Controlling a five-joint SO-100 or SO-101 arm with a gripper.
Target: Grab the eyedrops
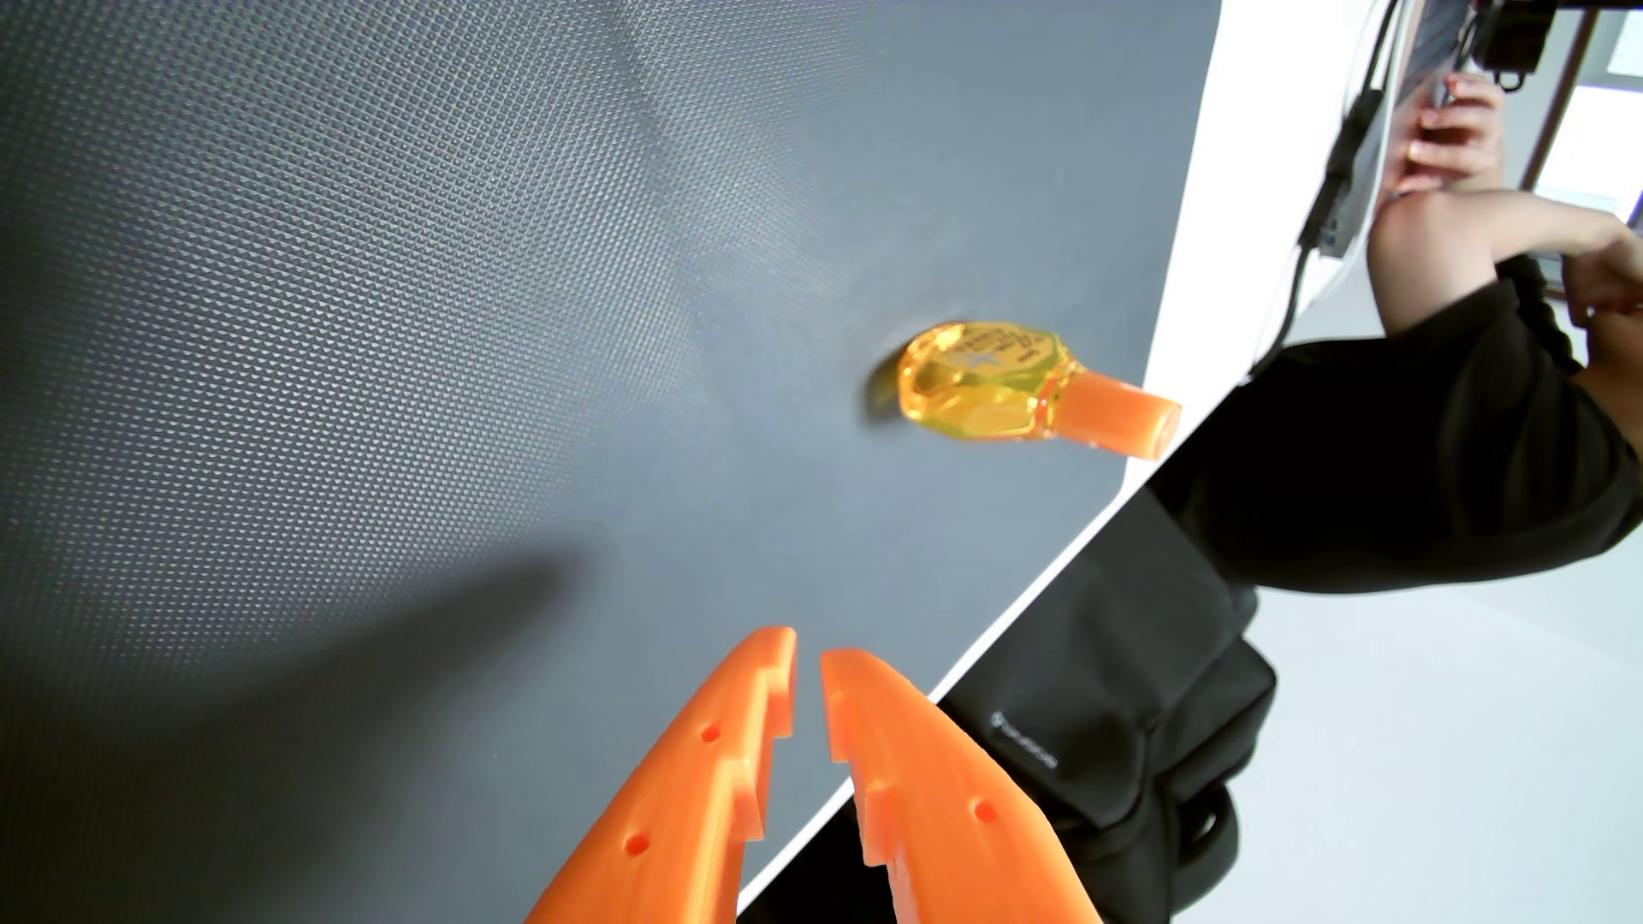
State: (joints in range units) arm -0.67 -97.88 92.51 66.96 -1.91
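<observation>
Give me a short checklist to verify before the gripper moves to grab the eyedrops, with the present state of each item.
1. Eyedrops bottle in sight on the grey mat: ok.
2. Gripper empty: ok.
3. Fingers wide enough for the bottle: not ok, narrow gap.
4. Gripper lined up with the bottle: not ok, bottle lies up and right.
5. Bottle safe from the mat edge: ok, base is well inside it.
6. Person's arm off the mat: ok.

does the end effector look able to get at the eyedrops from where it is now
Probably yes. Nothing lies on the gray mat between the end effector and the eyedrops. Its fingers are only slightly parted, so it likely must open wider first.
</observation>
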